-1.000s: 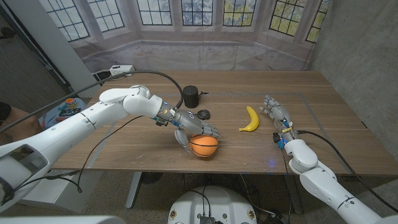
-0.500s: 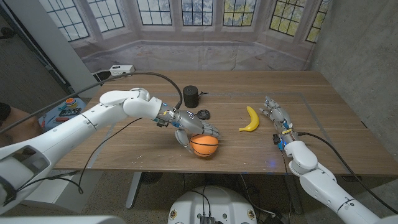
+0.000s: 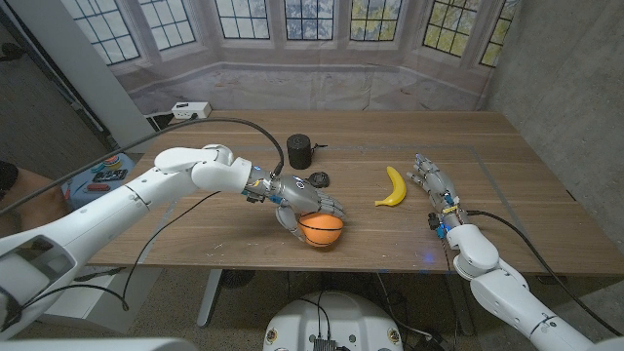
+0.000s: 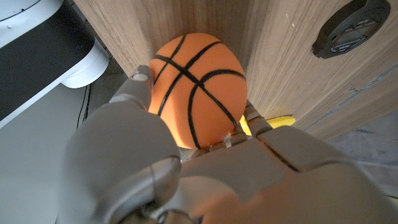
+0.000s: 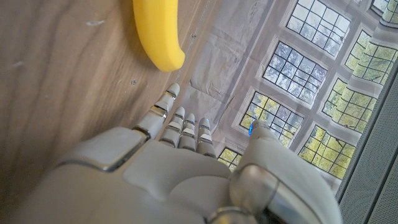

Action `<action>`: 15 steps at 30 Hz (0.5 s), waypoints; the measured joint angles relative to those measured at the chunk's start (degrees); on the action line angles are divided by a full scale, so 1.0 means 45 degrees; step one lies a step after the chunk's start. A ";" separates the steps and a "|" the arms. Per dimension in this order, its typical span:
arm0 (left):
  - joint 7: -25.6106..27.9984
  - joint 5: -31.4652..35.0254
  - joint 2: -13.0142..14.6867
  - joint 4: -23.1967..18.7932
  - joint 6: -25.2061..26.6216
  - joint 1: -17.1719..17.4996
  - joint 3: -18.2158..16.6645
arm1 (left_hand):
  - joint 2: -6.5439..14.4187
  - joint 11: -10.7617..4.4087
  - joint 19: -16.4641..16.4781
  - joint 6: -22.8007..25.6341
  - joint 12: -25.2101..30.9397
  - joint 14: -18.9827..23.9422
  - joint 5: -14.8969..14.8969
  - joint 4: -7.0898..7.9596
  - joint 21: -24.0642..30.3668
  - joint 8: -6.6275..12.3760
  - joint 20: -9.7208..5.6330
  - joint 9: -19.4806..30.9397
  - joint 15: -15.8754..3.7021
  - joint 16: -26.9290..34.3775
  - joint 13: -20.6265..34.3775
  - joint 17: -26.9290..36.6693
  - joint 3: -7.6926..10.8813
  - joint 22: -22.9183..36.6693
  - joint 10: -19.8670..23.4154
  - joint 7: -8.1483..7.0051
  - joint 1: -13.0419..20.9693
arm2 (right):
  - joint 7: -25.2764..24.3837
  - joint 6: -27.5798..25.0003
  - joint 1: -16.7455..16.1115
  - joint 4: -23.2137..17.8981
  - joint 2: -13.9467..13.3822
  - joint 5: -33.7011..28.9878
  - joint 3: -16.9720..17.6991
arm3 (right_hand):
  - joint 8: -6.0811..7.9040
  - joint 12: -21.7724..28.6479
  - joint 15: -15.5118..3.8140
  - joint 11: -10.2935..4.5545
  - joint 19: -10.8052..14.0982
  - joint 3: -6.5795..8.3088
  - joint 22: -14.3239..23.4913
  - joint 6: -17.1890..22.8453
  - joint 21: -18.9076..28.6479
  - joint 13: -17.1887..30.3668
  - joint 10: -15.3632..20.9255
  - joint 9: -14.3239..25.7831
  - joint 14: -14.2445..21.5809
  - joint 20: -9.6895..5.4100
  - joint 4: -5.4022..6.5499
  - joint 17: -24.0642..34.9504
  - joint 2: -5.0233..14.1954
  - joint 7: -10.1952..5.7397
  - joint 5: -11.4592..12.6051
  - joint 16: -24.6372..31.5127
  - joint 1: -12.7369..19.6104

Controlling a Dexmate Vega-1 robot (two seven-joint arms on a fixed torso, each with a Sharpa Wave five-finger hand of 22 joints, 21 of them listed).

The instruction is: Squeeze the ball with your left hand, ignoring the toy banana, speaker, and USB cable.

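While open at the small orange basketball-patterned ball (image 3: 320, 229) near the wooden surface's (image 3: 507, 210) front edge, left hand (image 3: 303, 202) fingers not yet closed on it; grasp not yet made, squeeze not yet underway. Right hand (image 3: 435, 182) spread, holding nothing, beside yellow toy banana (image 3: 393, 186).

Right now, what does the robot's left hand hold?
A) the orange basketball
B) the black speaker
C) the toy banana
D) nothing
D: the left hand is still open at the orange basketball near the table's front edge, and the left wrist view shows the ball against the palm.
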 measured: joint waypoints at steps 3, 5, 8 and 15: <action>0.0510 0.0318 0.0000 0.0000 -0.0127 0.0000 0.0000 | 0.0061 -0.0145 0.0216 0.0478 0.0214 0.0285 -0.0001 -0.0045 0.0003 0.0167 -0.0014 0.0058 -0.0087 0.0024 0.0101 0.0037 -0.0045 0.0059 0.0328 -0.0074 0.0115 | 0.0000 0.0000 -0.0017 0.0052 0.0001 0.0000 0.0018 | 0.0000 0.0000 0.0000 0.0001 0.0000 0.0000 0.0000 0.0000 0.0000 0.0000 0.0000 0.0000 0.0000 0.0000 0.0000 0.0000 0.0000 0.0000 0.0000 0.0000 0.0000; 0.1000 0.0592 0.0000 0.0000 -0.0239 0.0000 0.0000 | 0.0019 -0.0251 0.0283 0.0643 0.0306 0.0398 -0.0002 -0.0062 0.0097 0.0197 -0.0042 0.0067 -0.0197 0.0024 0.0118 0.0037 -0.0063 0.0059 0.0432 -0.0186 0.0239 | 0.0000 0.0000 -0.0024 0.0083 0.0003 0.0000 0.0027 | 0.0000 0.0000 0.0000 0.0000 0.0000 0.0000 0.0000 0.0000 0.0000 0.0000 0.0000 -0.0001 0.0000 0.0000 0.0000 0.0000 0.0000 0.0000 0.0000 0.0000 0.0000; 0.1504 0.0850 0.0000 0.0000 -0.0364 0.0000 0.0000 | 0.0036 -0.0384 0.0576 0.1013 0.0486 0.0697 -0.0003 -0.0078 0.0187 0.0308 -0.0098 0.0124 -0.0315 0.0116 0.0207 0.0036 -0.0121 0.0059 0.0704 -0.0269 0.0387 | 0.0000 0.0000 -0.0028 0.0152 0.0006 0.0000 0.0046 | 0.0000 0.0000 0.0000 0.0000 0.0000 0.0000 0.0000 0.0000 0.0000 0.0000 0.0000 0.0000 0.0000 0.0000 0.0000 0.0000 0.0000 0.0000 0.0000 0.0000 0.0000; 0.2786 0.1477 -0.0146 0.0325 -0.0569 0.0612 -0.0533 | 0.0070 -0.0541 0.0878 0.1674 0.0755 0.1169 -0.0006 -0.0061 0.0298 0.0530 -0.0172 0.0185 -0.0513 0.0210 0.0326 0.0095 -0.0240 0.0119 0.1232 -0.0478 0.0623 | 0.0267 0.0319 -0.0010 0.0318 0.0023 0.0187 0.0058 | 0.0000 0.0000 0.0000 0.0000 0.0000 -0.0002 0.0000 0.0000 0.0000 0.0000 0.0000 -0.0001 0.0000 0.0000 -0.0001 0.0000 -0.0055 0.0000 0.0000 0.0000 -0.0055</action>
